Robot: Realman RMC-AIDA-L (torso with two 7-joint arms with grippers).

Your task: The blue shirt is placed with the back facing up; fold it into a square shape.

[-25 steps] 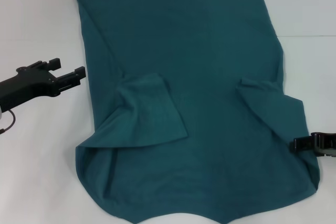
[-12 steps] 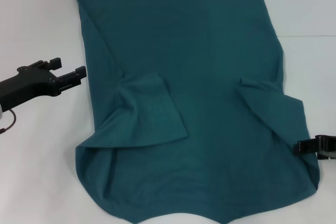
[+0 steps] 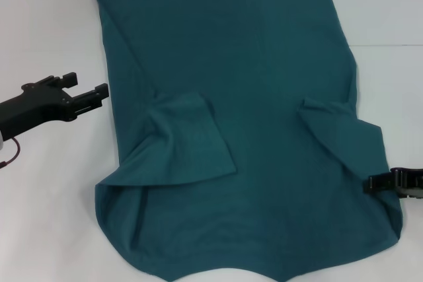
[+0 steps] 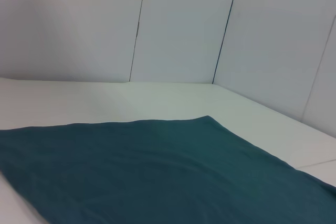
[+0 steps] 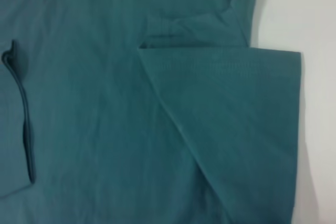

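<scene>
I see the blue shirt (image 3: 231, 130) spread flat over the middle of the white bench (image 3: 46, 216), with bare bench beyond its far edge; both sleeves folded inward onto the body; left tool (image 3: 89, 94) hovers just off the shirt's left edge, prongs wide apart, gripping nothing; right tool (image 3: 378, 183) sits at the shirt's right edge toward the near corner; can't tell its opening

The blue shirt's (image 3: 231, 130) near edge is in view in head view.
</scene>
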